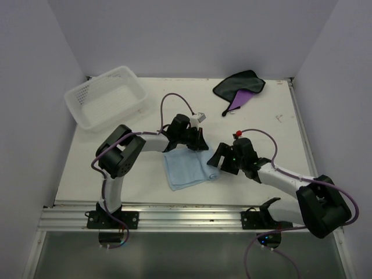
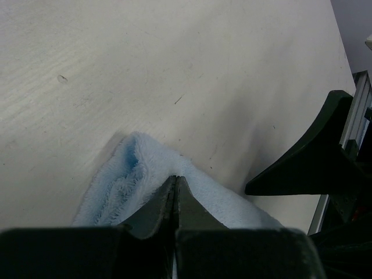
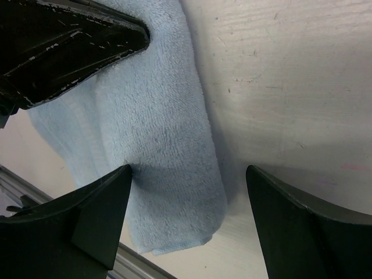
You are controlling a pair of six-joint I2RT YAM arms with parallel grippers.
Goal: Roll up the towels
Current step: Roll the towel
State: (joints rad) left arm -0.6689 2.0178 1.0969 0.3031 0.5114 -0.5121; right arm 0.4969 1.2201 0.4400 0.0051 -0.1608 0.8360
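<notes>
- Leftmost, at the desk's (image 1: 279, 139) far-left corner, stands a white plastic lattice basket (image 1: 107, 96). Only its own lattice floor and walls show inside it.
- Next comes the left gripper (image 2: 175, 183), at the far edge of a light blue terry towel (image 1: 185, 168). Its jaws are clenched tight on a fold of that cloth, which rises in a soft ridge (image 2: 133, 168) to the tips.
- From above, the left wrist's own black body covers the tips and the towel's far edge, so the pinch itself shows only in the left wrist view. There the towel is cut off at the bottom by the gripper's housing.
- At mid-desk the light blue towel lies folded, near the front rail and between the two arms. Its right-hand end is a thick rounded fold (image 3: 174, 133).
- Just right of it, the right gripper (image 3: 189, 168) hangs with its jaws released and spread wide, holding nothing. The towel's rounded end lies between them. One finger (image 3: 102, 215) is over the cloth and the other (image 3: 302, 226) over bare desk. Whether the first touches the cloth is hard to tell.
- Far right, at the back of the desk, lies a purple towel with a dark grey-black face (image 1: 239, 87). It is crumpled, dark side mostly up, with a purple corner (image 1: 238, 103) poking out towards the arms, well apart from both sets of jaws.
</notes>
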